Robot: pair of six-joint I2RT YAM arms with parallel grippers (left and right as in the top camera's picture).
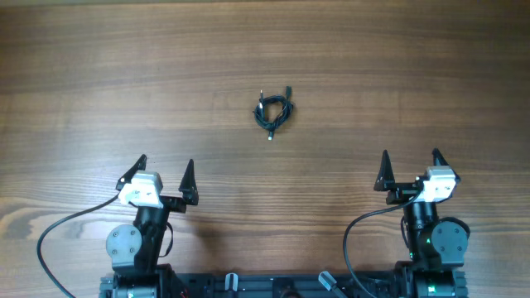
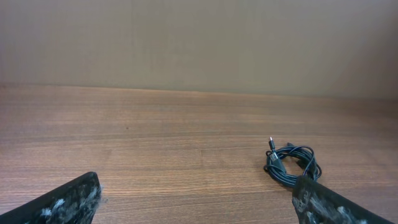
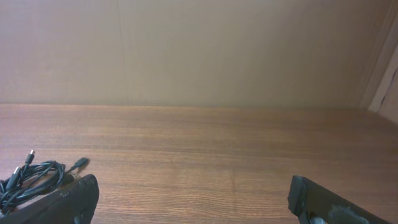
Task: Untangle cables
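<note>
The cables (image 1: 273, 111) are thin black cords with small plug ends, knotted in one small bundle on the wooden table, far of both arms and between them. The bundle shows at the right in the left wrist view (image 2: 292, 163), partly behind the right finger, and at the lower left in the right wrist view (image 3: 32, 179). My left gripper (image 1: 165, 174) is open and empty, nearer the front edge and well left of the bundle. My right gripper (image 1: 410, 168) is open and empty, nearer the front edge and well right of it.
The wooden table (image 1: 414, 66) runs wide on all sides of the bundle. A plain beige wall (image 2: 199, 37) stands beyond the far edge. The arms' own thick black cables (image 1: 58, 232) loop near the front edge by the bases.
</note>
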